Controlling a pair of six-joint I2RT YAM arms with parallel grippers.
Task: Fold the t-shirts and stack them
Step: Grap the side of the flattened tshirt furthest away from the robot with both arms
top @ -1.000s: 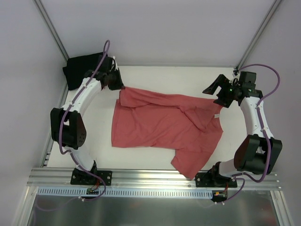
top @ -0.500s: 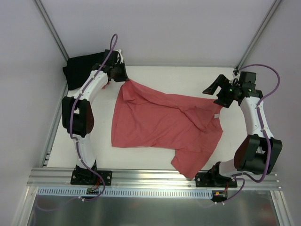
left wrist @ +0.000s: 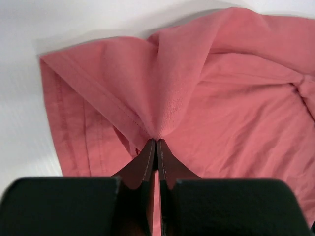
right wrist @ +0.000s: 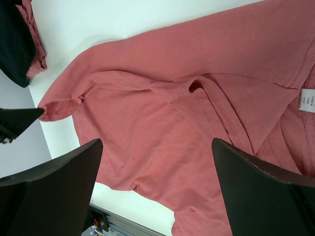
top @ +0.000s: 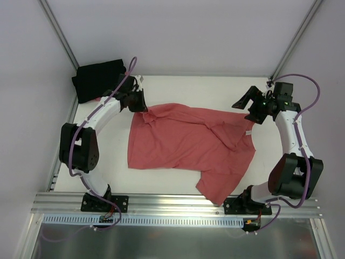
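Left gripper [left wrist: 156, 141] clamped shut on a fold of the coral-red t-shirt [top: 183, 143], which lies crumpled on the white table [top: 215, 86]. Right gripper [top: 245, 98] gaping, empty, near its far-right corner. Black t-shirt [top: 96, 81] folded at the far-left corner; pale walls [top: 178, 32] enclose.

neck label [right wrist: 307, 100] on coral-red t-shirt [right wrist: 162, 132], print unreadable

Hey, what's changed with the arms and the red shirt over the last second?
The left gripper, shut on the far left corner of the coral-red shirt, carried it toward the far edge, then back toward the middle. The right gripper stayed open over the shirt's right end; the black shirt did not move.
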